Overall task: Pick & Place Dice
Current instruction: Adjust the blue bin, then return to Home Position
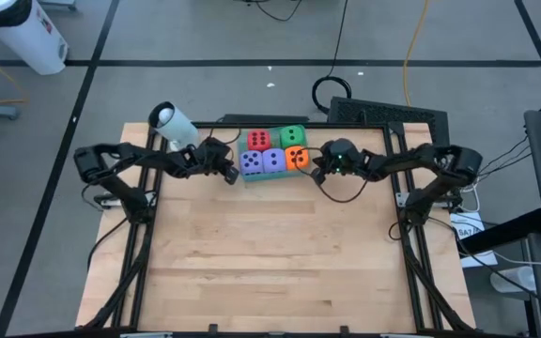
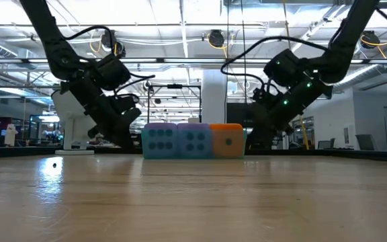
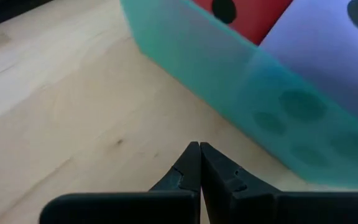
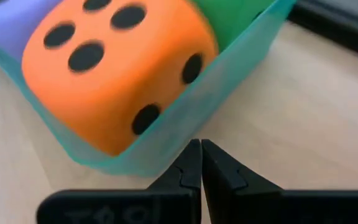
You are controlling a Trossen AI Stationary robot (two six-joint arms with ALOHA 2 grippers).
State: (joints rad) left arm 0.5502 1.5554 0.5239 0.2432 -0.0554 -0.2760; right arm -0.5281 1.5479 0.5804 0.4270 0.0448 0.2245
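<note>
Teal tray [image 1: 248,178] holds all five dice, seen from above: red die [image 1: 258,141], green die [image 1: 293,137], orange die [image 1: 296,158] and two purple-blue dice [image 1: 262,161], lying between the left gripper [image 1: 230,174] and right gripper [image 1: 316,173]. Low view: both grippers flank the row. Left wrist: jaws together, tray wall just ahead. Right wrist: jaws together, orange die just beyond them.

Left gripper [image 1: 233,174] low at table's far side, fingers [image 3: 191,163] pressed together, holding nothing. Right gripper [image 1: 316,172] opposite, facing it, fingers [image 4: 192,160] likewise together. Both arms reach inward, elbows bent.
</note>
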